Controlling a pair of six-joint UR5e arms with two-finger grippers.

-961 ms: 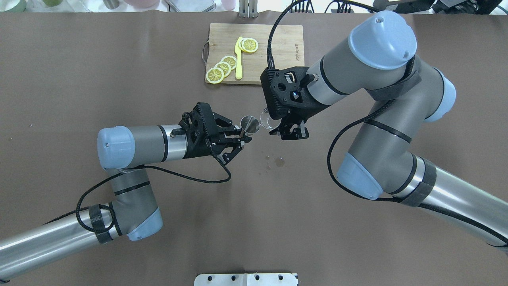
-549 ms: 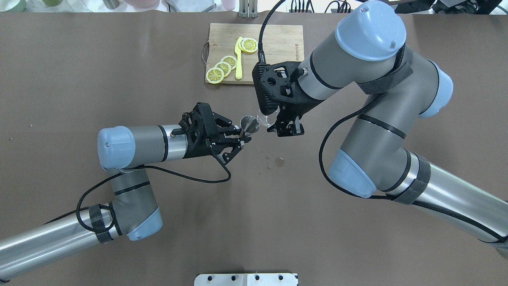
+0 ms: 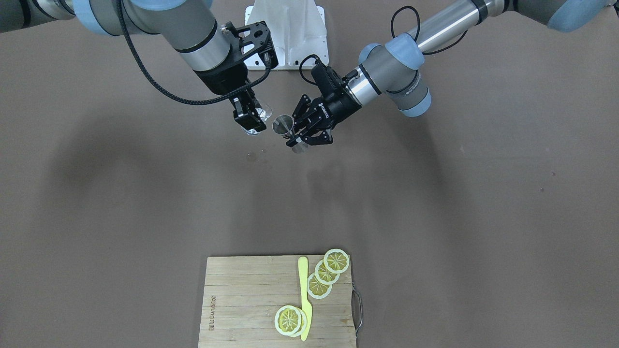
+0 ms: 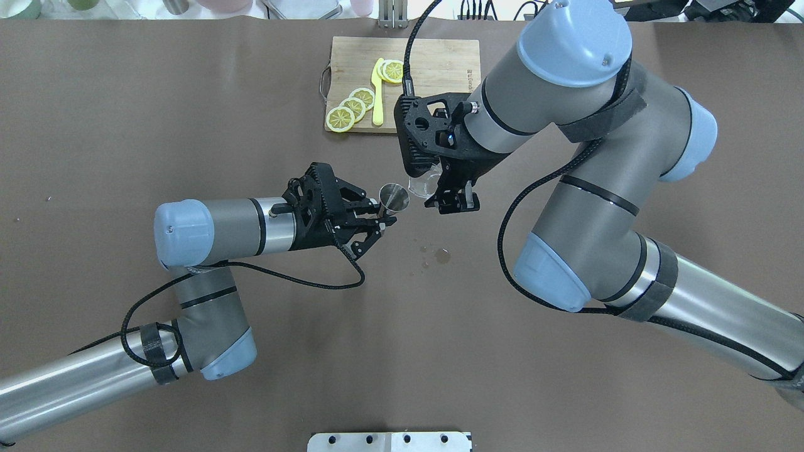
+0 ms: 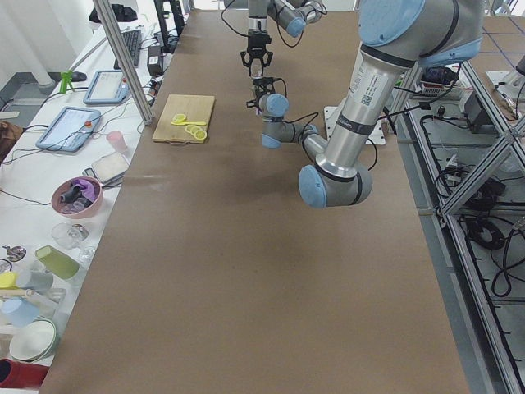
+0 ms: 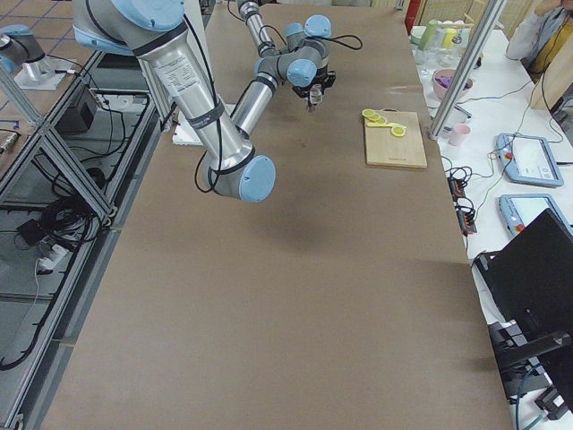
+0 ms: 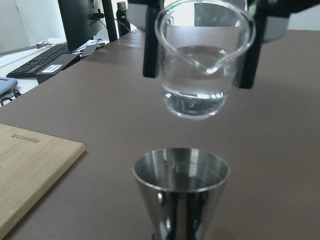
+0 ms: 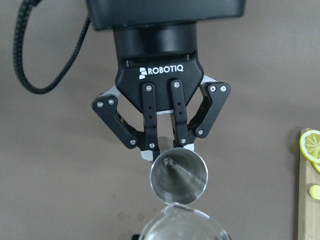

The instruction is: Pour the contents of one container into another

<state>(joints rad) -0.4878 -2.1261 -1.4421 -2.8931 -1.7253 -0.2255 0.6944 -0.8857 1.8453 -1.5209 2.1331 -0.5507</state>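
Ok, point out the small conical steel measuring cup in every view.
Front-facing: conical steel measuring cup upper centre, in the left gripper.
Overhead: cup at centre, just left of the clear glass beaker.
Exterior left: too small to tell.
Exterior right: too small to tell.
Left wrist: cup bottom centre, under the beaker.
Right wrist: cup lower centre.
Shared landmark: the wooden cutting board.

The cup point(image 4: 395, 195) and the beaker point(image 4: 422, 185) hang close together above the worktop point(image 4: 188, 94), with only a narrow gap between them. The right arm point(image 4: 565, 125) blocks the way over the near corner of the board point(image 4: 440, 63). Open worktop stretches wide on both outer sides. Small wet spots point(image 4: 442, 254) lie near the cup.
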